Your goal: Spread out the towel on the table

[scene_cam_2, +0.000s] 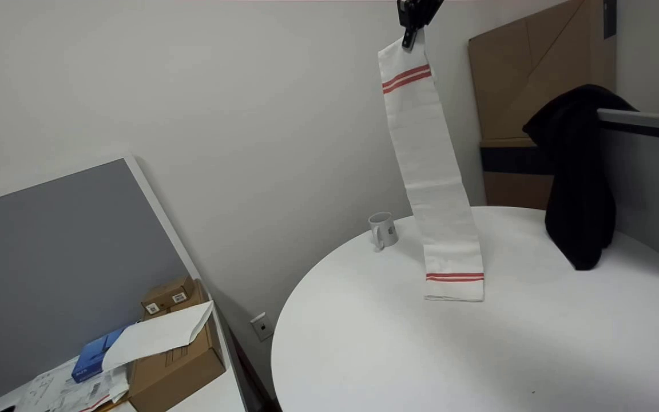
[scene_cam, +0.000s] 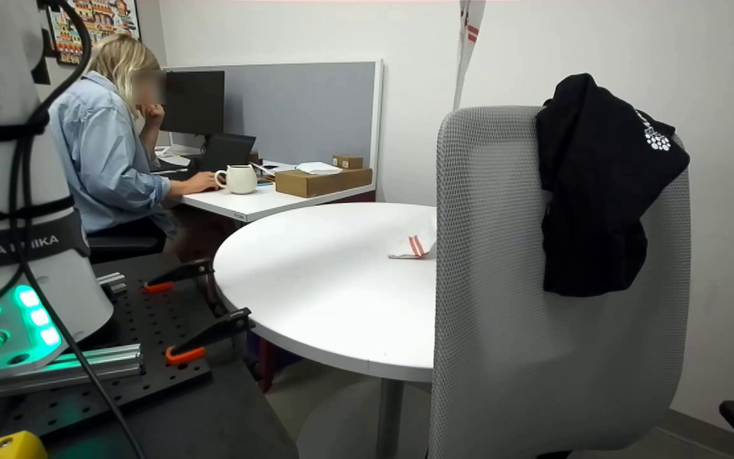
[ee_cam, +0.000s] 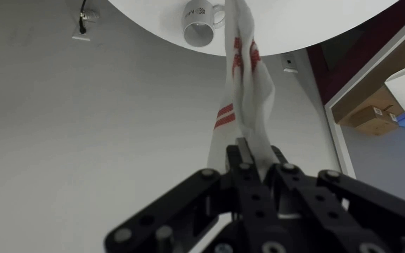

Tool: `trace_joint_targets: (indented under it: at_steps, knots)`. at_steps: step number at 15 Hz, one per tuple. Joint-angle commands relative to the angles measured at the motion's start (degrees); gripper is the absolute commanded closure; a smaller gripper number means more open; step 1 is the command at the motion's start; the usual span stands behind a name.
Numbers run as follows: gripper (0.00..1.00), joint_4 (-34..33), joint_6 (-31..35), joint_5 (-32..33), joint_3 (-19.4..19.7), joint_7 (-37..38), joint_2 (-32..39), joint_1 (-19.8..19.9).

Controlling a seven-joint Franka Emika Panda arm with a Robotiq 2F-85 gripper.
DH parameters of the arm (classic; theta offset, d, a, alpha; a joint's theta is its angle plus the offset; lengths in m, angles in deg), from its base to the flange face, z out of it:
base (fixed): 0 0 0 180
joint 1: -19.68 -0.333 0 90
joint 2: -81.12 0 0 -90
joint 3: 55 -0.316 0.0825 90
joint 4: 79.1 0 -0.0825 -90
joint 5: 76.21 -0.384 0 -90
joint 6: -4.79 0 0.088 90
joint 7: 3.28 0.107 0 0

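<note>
Okay | upper frame: my pincer (scene_cam_2: 411,39) clenched on towel (scene_cam_2: 433,171), dangling lengthwise | grab done, spreading on table (scene_cam_2: 364,343) not yet

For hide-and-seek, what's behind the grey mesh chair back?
In an exterior view, the round white table and red-striped white cloth towel continue behind the chair; what it covers can't be seen.

Matt cloth towel (scene_cam_2: 431,166); smooth table (scene_cam_2: 467,349); mesh chair back (scene_cam: 558,338).
</note>
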Motion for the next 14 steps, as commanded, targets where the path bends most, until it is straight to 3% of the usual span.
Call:
trace_joint_targets:
  at_steps: [1, 10, 14]
  knots:
    - [0.98, -12.5, -3.7, 2.3, 0.9, 1.0, 7.1, 1.1]
    - [0.98, -36.2, -6.3, 9.3, 0.8, 3.5, 20.4, 5.8]
    - [0.98, -45.9, -8.7, 10.8, 1.5, 4.2, 25.1, 5.6]
